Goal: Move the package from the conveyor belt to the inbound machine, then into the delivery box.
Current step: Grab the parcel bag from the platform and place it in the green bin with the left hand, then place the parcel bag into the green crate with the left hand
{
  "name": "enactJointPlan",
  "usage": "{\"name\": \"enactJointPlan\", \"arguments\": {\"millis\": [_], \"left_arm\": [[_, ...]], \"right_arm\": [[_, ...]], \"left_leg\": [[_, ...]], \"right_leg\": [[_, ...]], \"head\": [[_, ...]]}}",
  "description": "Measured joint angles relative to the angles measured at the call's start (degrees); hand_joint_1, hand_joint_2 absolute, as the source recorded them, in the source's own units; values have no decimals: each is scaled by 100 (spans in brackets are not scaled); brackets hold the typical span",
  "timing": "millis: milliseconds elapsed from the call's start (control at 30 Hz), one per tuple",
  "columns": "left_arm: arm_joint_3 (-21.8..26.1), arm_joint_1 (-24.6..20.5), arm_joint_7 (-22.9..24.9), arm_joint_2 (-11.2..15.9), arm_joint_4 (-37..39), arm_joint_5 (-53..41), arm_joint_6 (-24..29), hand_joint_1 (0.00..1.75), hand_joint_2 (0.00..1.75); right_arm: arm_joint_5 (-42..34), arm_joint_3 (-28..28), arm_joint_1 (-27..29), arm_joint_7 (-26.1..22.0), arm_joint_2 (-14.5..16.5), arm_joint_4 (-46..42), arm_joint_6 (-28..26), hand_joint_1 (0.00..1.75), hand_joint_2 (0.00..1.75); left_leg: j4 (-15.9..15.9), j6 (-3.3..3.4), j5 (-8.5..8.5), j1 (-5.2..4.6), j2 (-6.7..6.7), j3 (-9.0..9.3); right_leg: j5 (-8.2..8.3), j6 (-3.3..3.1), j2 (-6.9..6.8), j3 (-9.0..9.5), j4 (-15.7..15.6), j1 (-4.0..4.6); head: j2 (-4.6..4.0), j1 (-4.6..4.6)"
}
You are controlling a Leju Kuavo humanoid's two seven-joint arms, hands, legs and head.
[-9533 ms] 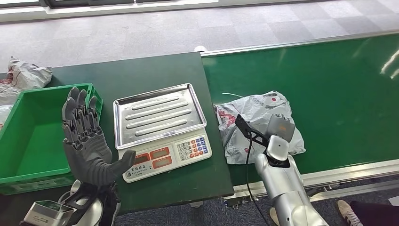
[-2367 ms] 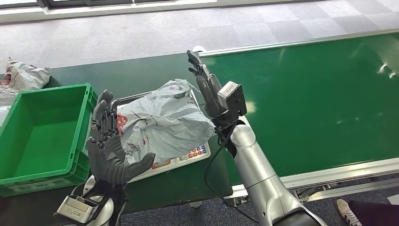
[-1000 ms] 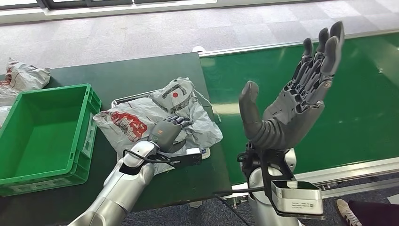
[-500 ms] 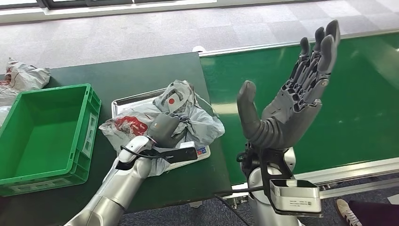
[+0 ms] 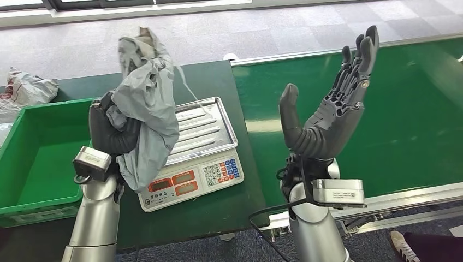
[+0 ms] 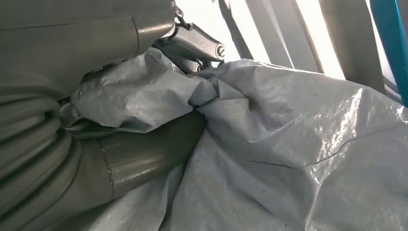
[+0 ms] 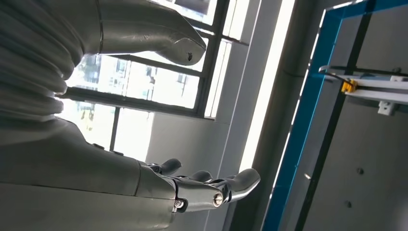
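Observation:
My left hand (image 5: 109, 131) grips a grey plastic package (image 5: 146, 103) and holds it up in the air, above the left edge of the scale (image 5: 191, 155) and beside the green box (image 5: 33, 158). In the left wrist view the package (image 6: 288, 159) is bunched between the thumb and the fingers (image 6: 192, 45). The scale's steel tray (image 5: 205, 128) is bare. My right hand (image 5: 333, 109) is raised upright over the near edge of the green conveyor belt (image 5: 404, 109), palm open, fingers apart, holding nothing. The right wrist view shows that hand (image 7: 120, 144) against windows.
The scale stands on a dark green table (image 5: 180, 82) left of the belt. The green box sits at the table's left end. Other bagged packages (image 5: 24, 90) lie beyond the box. A person's shoe (image 5: 404, 245) is at the lower right.
My left hand has lifted the package off the scale's tray and carried it up and left toward the green box. The right hand has risen and is open.

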Motion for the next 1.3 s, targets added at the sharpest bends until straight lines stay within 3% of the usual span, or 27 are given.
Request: {"name": "enactJointPlan", "arguments": {"millis": [67, 133, 200, 233, 533, 567, 633, 700, 767, 833, 933, 1033, 1167, 1300], "left_arm": [[127, -106, 617, 54, 40, -1637, 1561, 175, 175], [226, -277, 1725, 186, 182, -4037, 2872, 175, 175], [294, -415, 2661, 365, 302, -5888, 3361, 175, 175], [315, -460, 2901, 438, 339, -6264, 3392, 175, 175], [359, -580, 3292, 737, 531, -6291, 3376, 175, 175], [302, -617, 3584, 827, 584, -6291, 3376, 175, 175], [-72, -849, 4822, 1189, 882, -6291, 3367, 175, 175], [-839, -1253, 6481, 1643, 1437, -6291, 3352, 175, 175], [-1683, -1597, 7496, 1974, 2062, -6291, 3348, 175, 175], [-2232, -1799, 7470, 2161, 2716, -6291, 3348, 175, 175], [-2400, -2002, 6883, 2313, 3786, -6267, 3300, 175, 175], [-2100, -2094, 6795, 2468, 4616, -6050, 3129, 175, 175], [-1113, -1964, 6757, 2708, 5303, -5158, 3045, 175, 175], [-43, -1677, 6562, 2853, 5704, -4666, 3041, 0, 175]], "right_arm": [[70, -26, 17, 0, 0, 1, -37, 0, 175], [138, -46, 38, 32, 1, 1, -57, 0, 175], [177, -62, 61, 61, 1, 1, -70, 0, 175], [187, -68, 73, 67, 1, 1, -72, 0, 175], [198, -108, 108, 75, 1, 1, -76, 0, 175], [198, -109, 108, 77, 1, 2, -77, 0, 175], [198, -110, 110, 79, 1, 3, -79, 0, 175], [191, -115, 117, 79, 0, 4, -84, 0, 175], [173, -120, 122, 72, -1, 7, -80, 0, 175], [151, -120, 127, 57, -2, 8, -56, 0, 175], [131, -123, 184, 26, -15, 8, -4, 0, 175], [157, -129, 301, -5, -37, -11, 52, 0, 175], [272, -134, 493, 47, -52, -137, 145, 0, 175], [361, -151, 642, 96, -54, -289, 271, 0, 175]], "left_leg": [[1, -1, 1, 0, -1, 1], [1, -3, 3, 0, -4, 1], [0, -4, 4, 0, 0, 2], [0, -4, 4, 0, 2, 3], [0, -5, 4, 0, 3, 1], [1, -5, 4, 0, 4, 1], [1, -8, 6, 1, 13, 2], [0, -11, 11, 2, 17, 0], [-2, -14, 17, 4, 7, 0], [-4, -17, 20, 5, 14, 2], [-4, -21, 18, 5, 64, 4], [-6, -23, 17, 9, 74, 1], [-14, -28, 15, 18, 73, 0], [-16, -30, 14, 18, 62, -4]], "right_leg": [[0, 0, -1, 1, 0, 0], [0, 0, -3, 2, 0, 0], [1, -1, 0, 1, 1, 0], [1, -1, 3, 0, 1, 0], [1, -1, 5, -2, 0, 0], [1, -1, 5, -5, 0, 2], [6, -8, 13, -16, 0, 4], [11, -16, 14, -19, 1, 6], [12, -18, 3, -9, 3, 6], [15, -22, 7, -7, 6, 5], [27, -30, 46, -22, 6, 5], [28, -33, 55, -31, 7, 6], [22, -41, 59, -41, 7, 11], [12, -45, 49, -41, 6, 23]], "head": [[0, 0], [0, 0], [0, 0], [0, 0], [0, 1], [0, 2], [0, 0], [0, -2], [0, 0], [0, 2], [0, 0], [0, -1], [0, -2], [0, -1]]}}
